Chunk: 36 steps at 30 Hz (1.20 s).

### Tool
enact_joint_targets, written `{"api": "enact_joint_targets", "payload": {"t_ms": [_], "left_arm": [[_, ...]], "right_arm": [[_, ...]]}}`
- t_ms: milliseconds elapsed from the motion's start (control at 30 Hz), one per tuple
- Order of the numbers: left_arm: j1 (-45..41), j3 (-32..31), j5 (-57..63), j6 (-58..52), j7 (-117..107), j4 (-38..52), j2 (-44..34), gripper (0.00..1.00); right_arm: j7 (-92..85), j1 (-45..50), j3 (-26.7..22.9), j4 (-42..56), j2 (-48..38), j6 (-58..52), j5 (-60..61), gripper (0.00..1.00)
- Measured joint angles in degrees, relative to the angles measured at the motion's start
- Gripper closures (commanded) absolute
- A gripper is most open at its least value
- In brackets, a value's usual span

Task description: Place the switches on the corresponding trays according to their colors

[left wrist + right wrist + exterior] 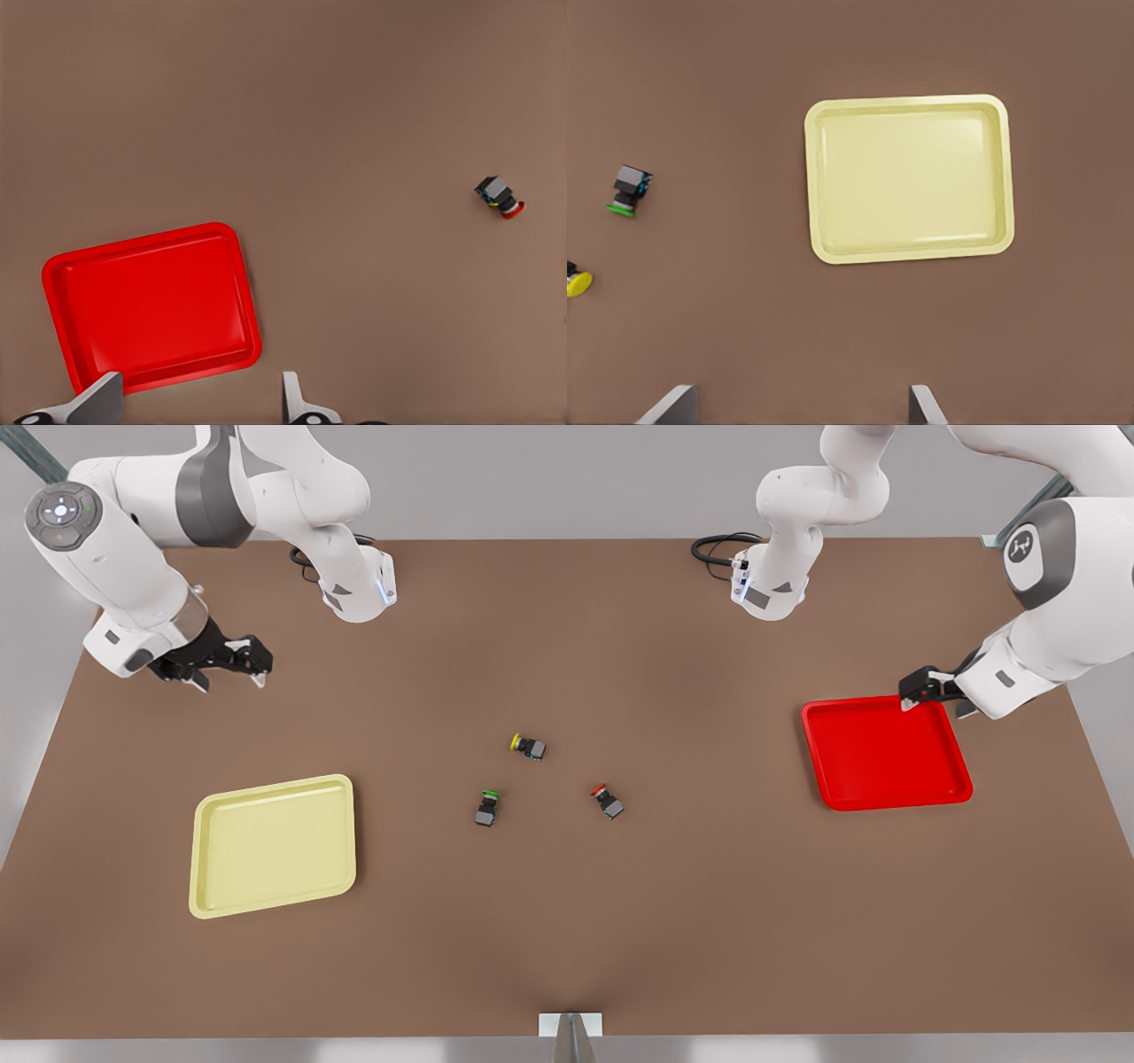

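- The left hand [912, 695] hangs at the front view's right, over the far corner of the bright red squarish plastic tray [886, 755]; its fingers [291, 397] stand spread with nothing between them.
- The right hand [232, 662] hangs at the front view's left, above bare desk beyond the pale yellow squarish plastic tray [273, 845]; its fingers [921, 405] are likewise spread and hold nothing.
- Both trays lie flat on the desk, well apart, one toward each side, and neither holds anything.
- Three tiny push-button switches lie on their sides near the middle of the desk, between the trays and apart from each other.
- The yellow-capped switch [528, 746] is the farthest of the three from the front camera.
- The red-capped switch [608, 801] lies nearer the red tray's side.
- The green-capped switch [486, 808] lies nearer the yellow tray's side.
- The plain brown matte desk [567, 939] carries everything; two white arm bases are mounted along its far edge, each with a black cable coiled beside it.
- Behind the desk stands a pale grey wall, and a small grey bracket sits at the middle of the desk's near edge.
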Motion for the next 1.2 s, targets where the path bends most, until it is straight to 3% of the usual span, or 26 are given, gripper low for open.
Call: {"api": "enact_joint_targets", "payload": {"t_ms": [133, 300, 433, 533, 667, 767, 833, 1067, 1200], "left_arm": [[1.65, 0.01, 0.06, -0.02, 0.0, -0.09, 0.13, 0.0], [0.32, -0.35, -0.07, 0.45, -2.44, -0.26, 1.53, 0.0], [0.92, -1.36, -0.36, 0.77, -4.33, -0.26, 2.5, 0.0], [0.53, -3.68, -0.49, 0.73, -7.35, -0.18, 3.3, 0.0], [0.92, -3.99, -0.58, 0.81, -7.91, -0.13, 3.69, 0.0], [0.6, -4.88, -0.61, 0.81, -8.48, -0.09, 3.69, 0.0], [0.87, -6.25, -0.65, 0.86, -9.55, -0.09, 3.82, 0.0], [-1.37, -19.94, -0.16, 9.73, -33.73, -0.26, 11.52, 0.0], [-9.25, -20.03, 1.22, 19.52, -49.32, 0.08, 18.72, 0.0]], "right_arm": [[0.08, 0.51, 0.3, 0.27, 0.01, -0.75, 0.46, 0.0], [0.09, 12.1, 1.14, 1.17, 2.77, -0.06, 4.22, 0.0], [-4.57, 22.71, 1.13, 4.75, 10.35, 5.07, 8.46, 0.0], [-14.58, 31.52, 1.24, 13.45, 21.22, 7.14, 8.57, 0.0], [-26.41, 31.42, 5.41, 14.15, 29.65, 14.21, 8.88, 0.0], [-22.92, 32.6, 9.17, 13.58, 33.13, 18.8, 8.54, 0.0], [-19.74, 34.52, 9.23, 13.45, 35.59, 21.01, 8.2, 0.0], [-18.46, 33.29, 8.7, 11.16, 44.88, 29.7, 7.29, 0.0], [-18.46, 33.06, 8.31, 10.37, 47.18, 32.41, 6.77, 0.0]]}}
